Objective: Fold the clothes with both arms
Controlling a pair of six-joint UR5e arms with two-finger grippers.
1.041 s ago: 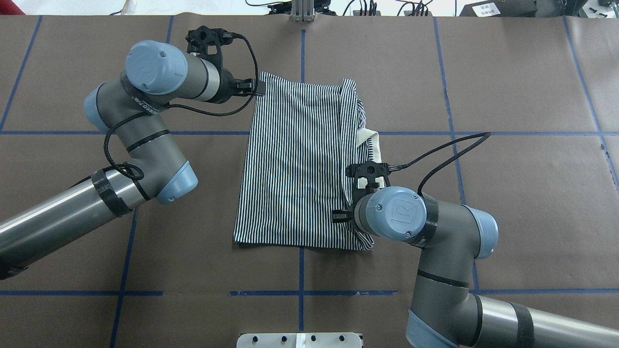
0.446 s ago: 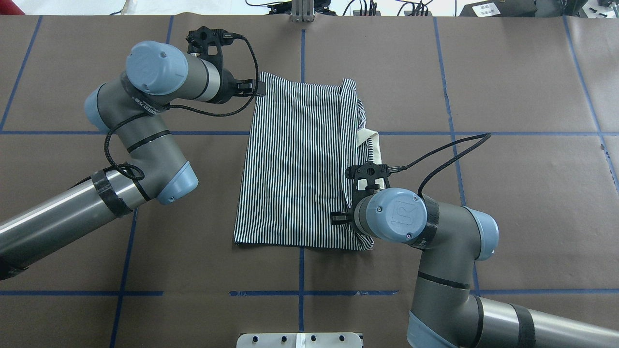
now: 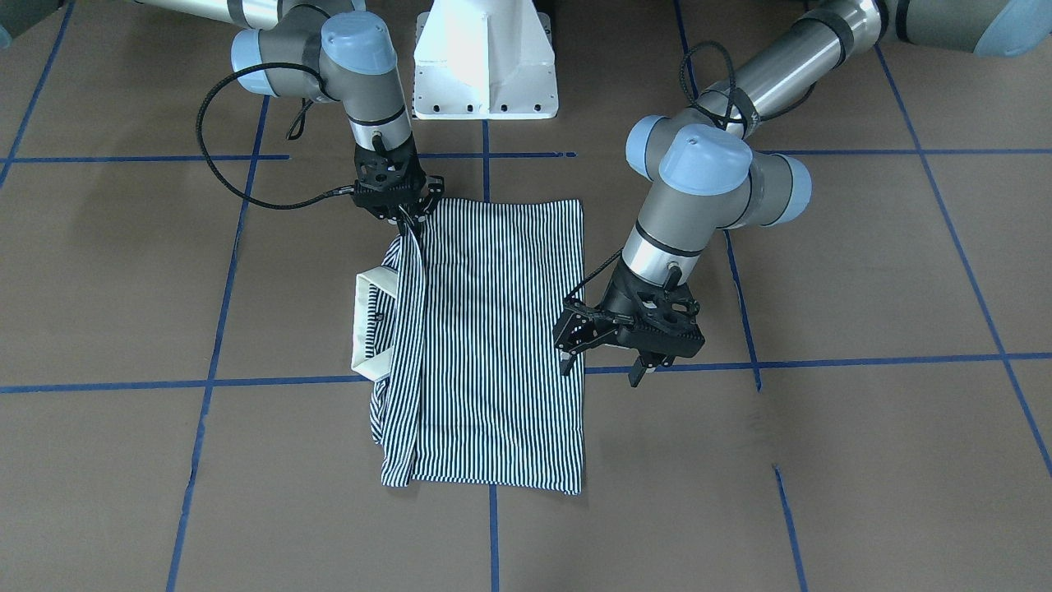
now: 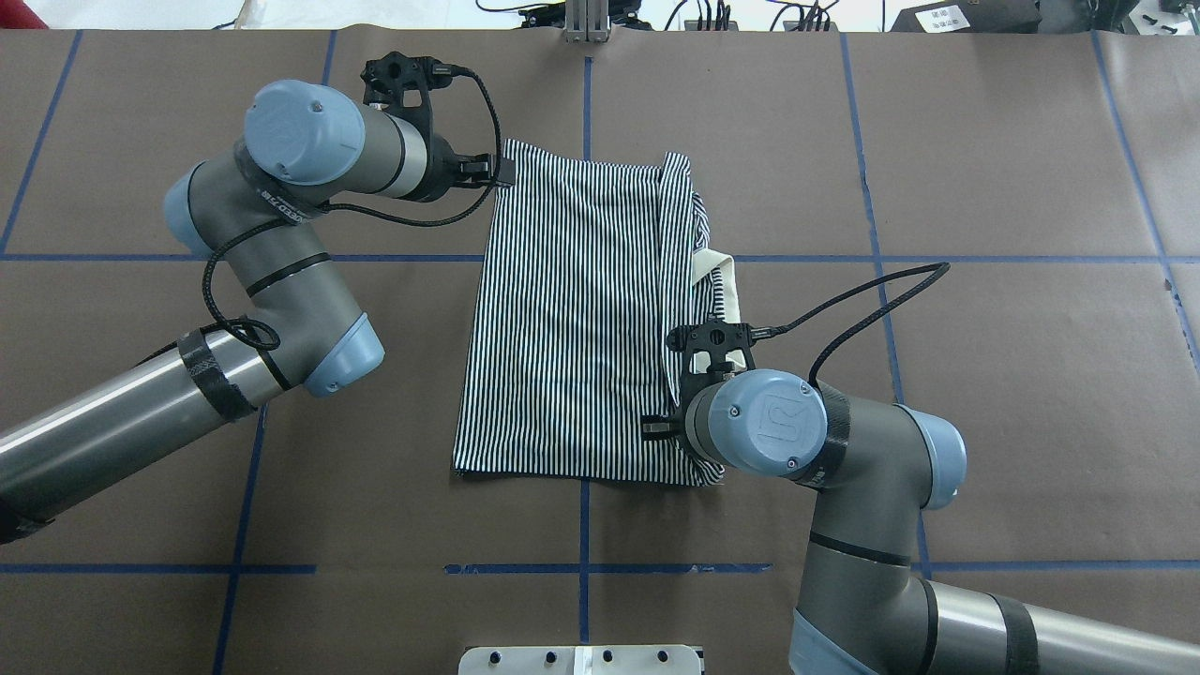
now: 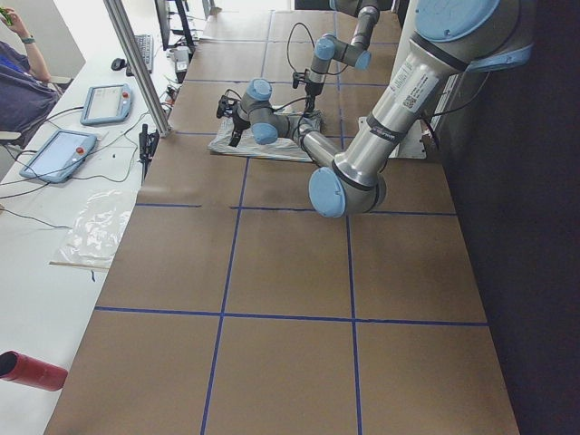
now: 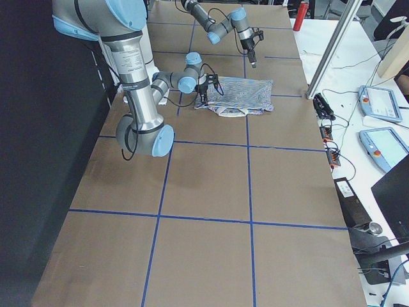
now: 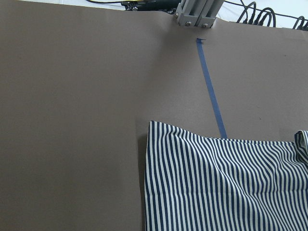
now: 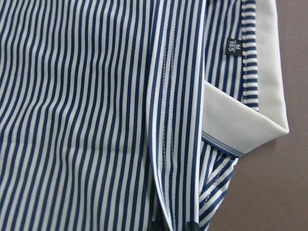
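Left tool agape, pointing down; right tool closing, low.

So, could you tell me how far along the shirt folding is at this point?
Done: the shirt lies flat with one side folded over into a long panel. In hand: the right tool is closing on that folded edge near the robot, while the left tool hangs open beside the far opposite corner. Left: the cream collar pokes out sideways, and no crosswise fold shows yet.
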